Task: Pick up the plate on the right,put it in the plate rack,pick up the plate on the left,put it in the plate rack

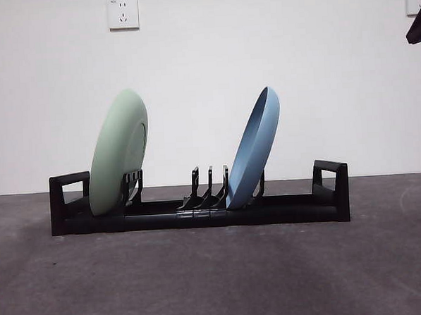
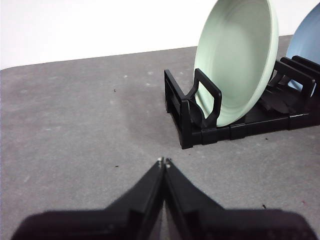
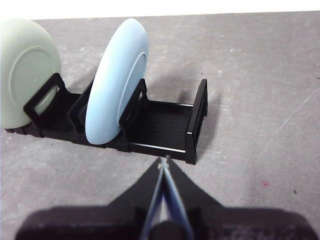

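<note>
Both your plates, green (image 1: 118, 154) and blue (image 1: 254, 149), lean on rack (image 1: 199, 214) prongs; left gripper (image 2: 164, 162) and right gripper (image 3: 163, 161) closed, empty.

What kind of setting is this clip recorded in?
Probably a lab or test bench rather than a kitchen: a bare grey table, a plain white wall with a power socket, and only a plate rack holding a green plate and a blue plate.

The bench (image 1: 217, 284) is a dark grey, mottled surface with small pale flecks and scuffs. One thing lies directly on it — the plate rack (image 1: 199, 213), long, low and black, set lengthwise near the far edge, which meets a white wall, its squared loop handles at either end.
</note>
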